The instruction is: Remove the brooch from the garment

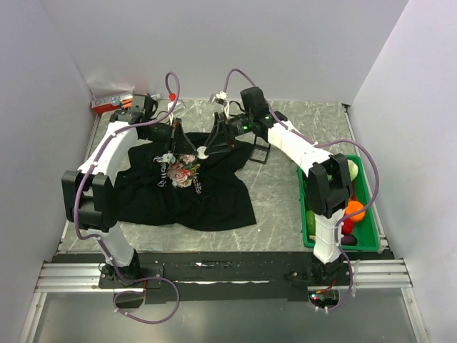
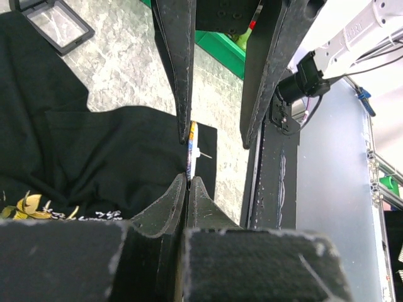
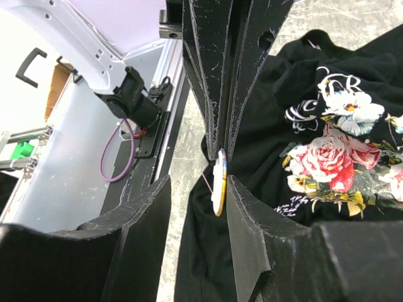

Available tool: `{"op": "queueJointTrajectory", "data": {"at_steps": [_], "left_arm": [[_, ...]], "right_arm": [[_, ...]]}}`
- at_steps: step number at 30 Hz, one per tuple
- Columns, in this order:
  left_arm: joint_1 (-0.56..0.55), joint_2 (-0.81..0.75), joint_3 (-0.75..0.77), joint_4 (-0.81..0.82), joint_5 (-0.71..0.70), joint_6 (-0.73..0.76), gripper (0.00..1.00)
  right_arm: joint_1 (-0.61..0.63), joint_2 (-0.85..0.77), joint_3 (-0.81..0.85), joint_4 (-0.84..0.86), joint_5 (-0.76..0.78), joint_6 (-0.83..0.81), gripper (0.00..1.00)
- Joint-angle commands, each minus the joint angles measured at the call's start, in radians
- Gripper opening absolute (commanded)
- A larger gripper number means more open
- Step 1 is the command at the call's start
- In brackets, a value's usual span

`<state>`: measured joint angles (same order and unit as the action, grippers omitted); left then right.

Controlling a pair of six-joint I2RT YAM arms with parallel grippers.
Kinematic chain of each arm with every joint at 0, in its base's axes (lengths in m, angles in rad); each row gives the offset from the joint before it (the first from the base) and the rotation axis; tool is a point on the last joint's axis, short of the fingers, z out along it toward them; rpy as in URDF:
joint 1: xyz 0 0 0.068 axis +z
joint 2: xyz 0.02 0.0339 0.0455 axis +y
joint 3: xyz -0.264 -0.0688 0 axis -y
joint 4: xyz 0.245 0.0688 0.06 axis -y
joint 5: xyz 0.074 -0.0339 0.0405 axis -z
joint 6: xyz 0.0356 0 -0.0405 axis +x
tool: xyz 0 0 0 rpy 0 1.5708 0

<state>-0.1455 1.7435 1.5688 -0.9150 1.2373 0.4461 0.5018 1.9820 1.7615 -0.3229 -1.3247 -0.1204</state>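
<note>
The garment (image 1: 214, 196) is a black T-shirt lying flat, its rose print (image 3: 327, 157) facing up. The brooch (image 3: 219, 182) is a small gold-rimmed disc seen edge-on, with a thin pin sticking out sideways. It hangs above the shirt near the collar (image 1: 202, 151). My left gripper (image 2: 188, 176) is shut on the rim of the brooch (image 2: 191, 145). My right gripper (image 3: 198, 179) stands open around the disc, which sits close to its right finger (image 3: 252, 214) with a wide gap on the left side. I cannot tell whether the pin still passes through the cloth.
A green bin (image 1: 373, 214) with fruit stands at the right edge. A small black box with a clear lid (image 2: 53, 22) (image 1: 260, 151) lies beyond the shirt, right of the grippers. A red-orange item (image 1: 111, 106) sits in the back left corner.
</note>
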Motion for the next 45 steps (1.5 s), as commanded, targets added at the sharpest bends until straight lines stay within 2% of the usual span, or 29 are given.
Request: {"op": "queueJointTrajectory", "data": {"at_steps": [1, 14, 33, 45], "left_arm": [[-0.003, -0.052, 0.010, 0.061, 0.036, -0.015, 0.01], [-0.005, -0.044, 0.027, 0.061, 0.045, -0.018, 0.01], [-0.003, -0.048, 0.036, 0.082, 0.053, -0.044, 0.01], [-0.003, -0.053, 0.037, 0.077, 0.042, -0.034, 0.01]], "right_arm": [[0.014, -0.002, 0.041, 0.016, -0.004, -0.005, 0.47], [0.020, -0.002, 0.038, -0.030, 0.045, -0.054, 0.38], [0.032, 0.001, 0.039, -0.074, 0.107, -0.101, 0.34], [0.029, 0.006, 0.013, -0.018, 0.101, -0.029, 0.27]]}}
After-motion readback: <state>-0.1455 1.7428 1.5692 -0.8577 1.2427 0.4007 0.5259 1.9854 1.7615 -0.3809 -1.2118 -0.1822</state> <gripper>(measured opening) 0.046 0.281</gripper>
